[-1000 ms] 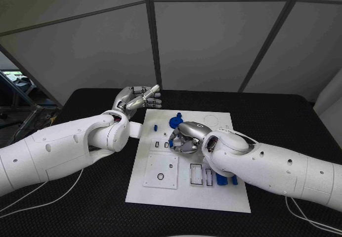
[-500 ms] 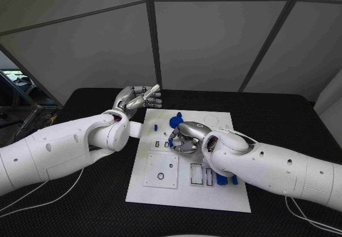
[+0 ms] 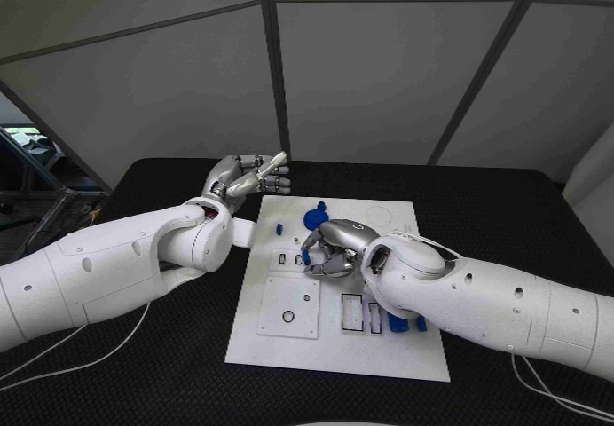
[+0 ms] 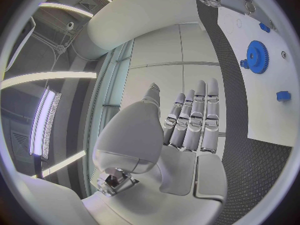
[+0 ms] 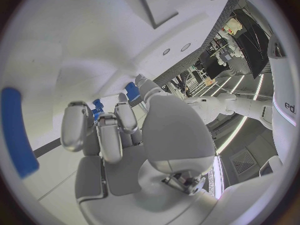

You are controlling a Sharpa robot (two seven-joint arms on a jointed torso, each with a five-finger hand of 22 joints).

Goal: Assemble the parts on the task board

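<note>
**Head view: right hand held above the board centre, left hand idle at the far corner**

Nearest the robot, two small blue parts (image 3: pixel 407 324) are seen lying at the right edge of the white task board (image 3: pixel 335 355), just beside a pair of narrow rectangular slots (image 3: pixel 359 314). A square outline with a small round hole (image 3: pixel 289 311) is marked to the left of these slots. Further along, the right hand (image 3: pixel 332 253) is held above the middle of the board, its fingers curled inward. In the right wrist view a small blue piece (image 5: pixel 132 90) is seen at the fingertips (image 5: pixel 128 116), but whether it is pinched or merely touched cannot be told. A long blue bar (image 5: pixel 17 131) lies well apart from that hand on the white surface. Beyond the hand, a short blue peg (image 3: pixel 279 229) and a blue gear (image 3: pixel 315 214) stand on the board. Farthest away, the left hand (image 3: pixel 249 177) is held above the table off the board's far left corner, fingers straight, close together and holding nothing.

A misalignment is judged the chief risk: the piece could be tilted against its seat and jammed, or flicked aside. The neighbouring peg could also be struck by the curled fingers.
</note>
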